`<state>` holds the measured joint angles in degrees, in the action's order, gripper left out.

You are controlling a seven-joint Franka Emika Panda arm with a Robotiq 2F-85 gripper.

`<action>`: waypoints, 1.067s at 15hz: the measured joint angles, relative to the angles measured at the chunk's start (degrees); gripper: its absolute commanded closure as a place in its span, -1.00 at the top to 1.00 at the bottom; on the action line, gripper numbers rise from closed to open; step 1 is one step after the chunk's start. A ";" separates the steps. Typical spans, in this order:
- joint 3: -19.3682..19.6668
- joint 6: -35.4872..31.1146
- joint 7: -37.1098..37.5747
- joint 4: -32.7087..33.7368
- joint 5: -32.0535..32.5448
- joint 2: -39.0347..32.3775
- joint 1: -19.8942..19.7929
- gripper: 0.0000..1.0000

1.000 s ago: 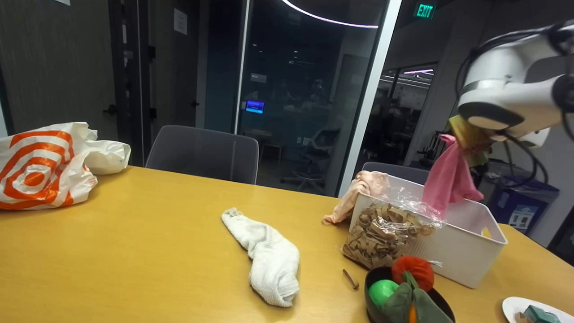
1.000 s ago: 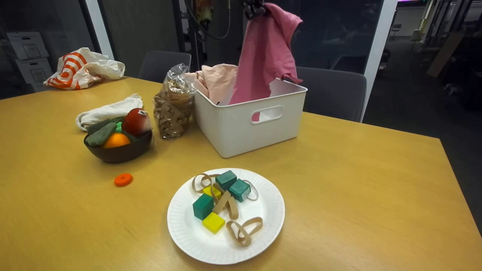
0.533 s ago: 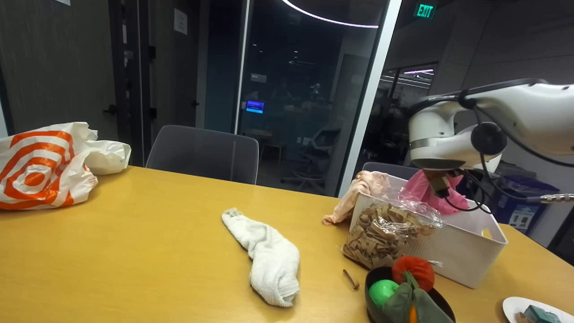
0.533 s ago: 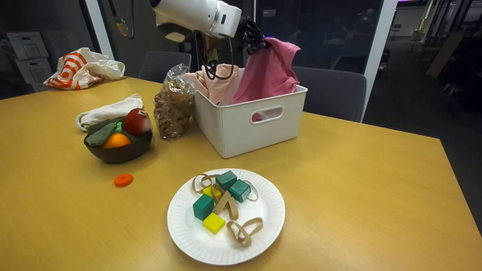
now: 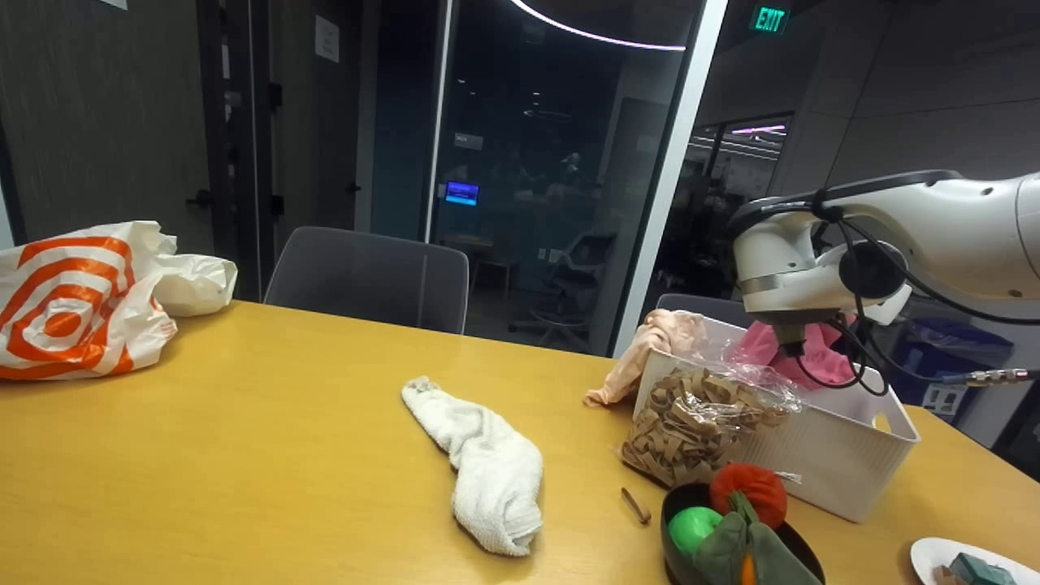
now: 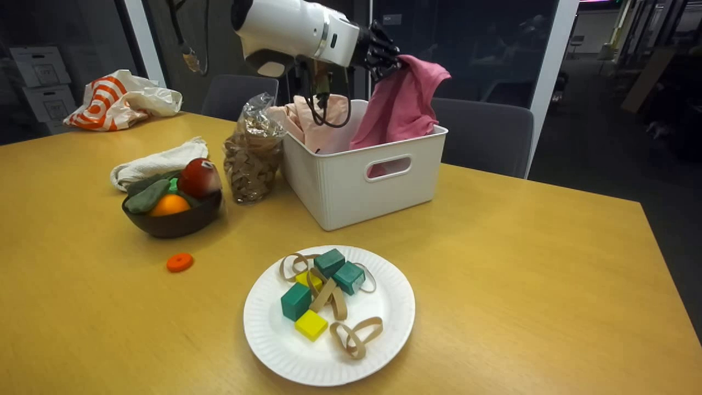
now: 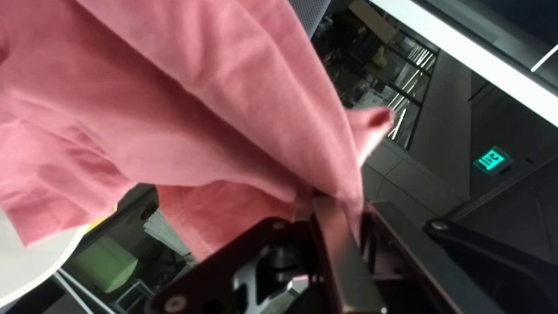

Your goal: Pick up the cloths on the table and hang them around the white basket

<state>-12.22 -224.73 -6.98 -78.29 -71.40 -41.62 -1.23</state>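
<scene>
OK so the arm (image 5: 934,236) reaches in from the right edge in an exterior view, forearm roughly level, wrist bent down over the white basket (image 6: 378,200). In an exterior view you see it slanting down to the right from top centre, pincer (image 6: 396,63) at the end, up above the basket. That pincer is clamped on the pink cloth (image 6: 400,107), whose lower part hangs down inside the basket. Wrist view has the fabric running in between the fingers (image 7: 346,261); it's kinda blurry there, so I can't really say how much is pinched. A pale peach cloth (image 5: 666,333) drapes over the rim, on the basket's left in both exterior views. The white cloth (image 5: 496,479) just lies bunched on the surface (image 5: 244,447), bottom centre in an exterior view, near the dark bowl (image 6: 173,224).
</scene>
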 measured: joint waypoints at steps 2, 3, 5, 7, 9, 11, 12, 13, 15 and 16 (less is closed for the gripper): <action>2.20 0.44 2.70 0.03 0.04 0.00 1.25 0.25; 3.02 0.55 3.81 0.06 0.20 0.00 1.74 0.43; 4.10 1.02 5.85 0.16 0.73 0.00 2.42 0.69; 4.56 1.85 8.13 0.31 2.65 0.01 2.77 0.97; 4.75 1.89 11.12 0.45 5.86 0.01 2.96 1.00; 4.44 2.96 14.91 0.45 10.61 0.06 2.94 1.00; 3.97 3.80 16.45 0.45 12.76 0.27 2.95 1.00; 3.31 4.89 18.16 0.44 15.14 0.70 2.94 0.99; 1.61 6.66 22.04 0.45 20.39 1.83 2.89 0.98; 0.72 7.23 23.61 0.45 22.64 2.43 2.88 1.00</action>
<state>-11.50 -217.50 16.63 -77.84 -48.76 -39.19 1.65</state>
